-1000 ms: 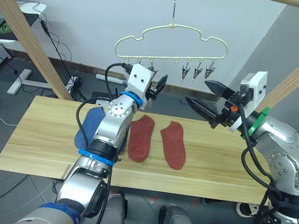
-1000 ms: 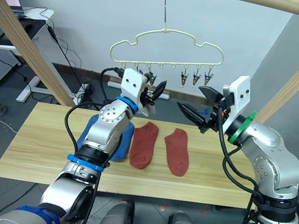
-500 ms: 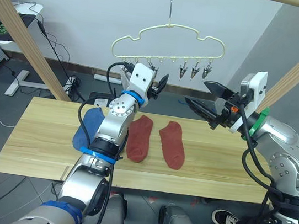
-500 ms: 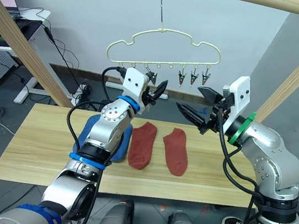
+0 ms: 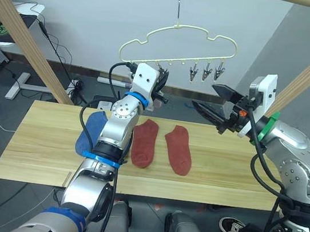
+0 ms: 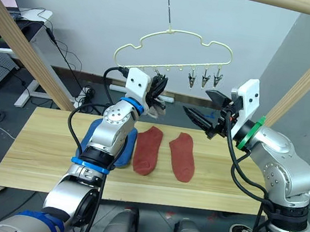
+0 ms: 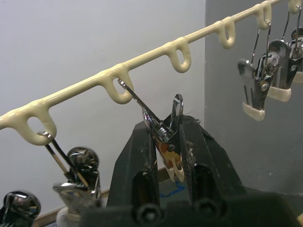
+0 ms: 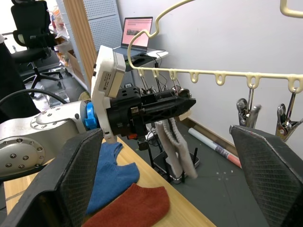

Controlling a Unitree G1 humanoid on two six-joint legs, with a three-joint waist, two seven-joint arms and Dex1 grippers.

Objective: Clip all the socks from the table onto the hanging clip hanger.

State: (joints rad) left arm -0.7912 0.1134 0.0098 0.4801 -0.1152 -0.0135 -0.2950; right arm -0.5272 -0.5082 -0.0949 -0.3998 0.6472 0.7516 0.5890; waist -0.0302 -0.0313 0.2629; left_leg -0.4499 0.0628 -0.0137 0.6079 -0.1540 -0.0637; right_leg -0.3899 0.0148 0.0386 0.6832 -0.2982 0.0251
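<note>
A pale wall stands behind a wooden frame, and below it lies the long wooden surface (image 5: 41, 146). On the surface, two rust-red socks (image 5: 165, 146) lie side by side, and a blue sock (image 5: 92, 131) lies just beside them, partly behind the left arm.

The clip hanger (image 5: 179, 44) hangs above the far edge of the surface. The hanger sits tilted, with its end over the left arm lower, and the left end effector (image 5: 159, 91), which was already at the row of clips with its fingers apart, has now closed them. This probably means that the clipping step is in hand and no longer only the approach.

In the left wrist view the left end effector is closed narrowly on one metal clip (image 7: 166, 124), squeezing it while its wire loop hangs from an eyelet of the hanger. In the right wrist view a light grey sock (image 8: 176, 147) hangs down at this end effector; whether the clip already bites it I cannot tell.

The right end effector (image 5: 212, 100) hovers near the hanger on the other side, its fingers wide apart and holding nothing. Three free clips (image 5: 206, 71) hang close above it.
</note>
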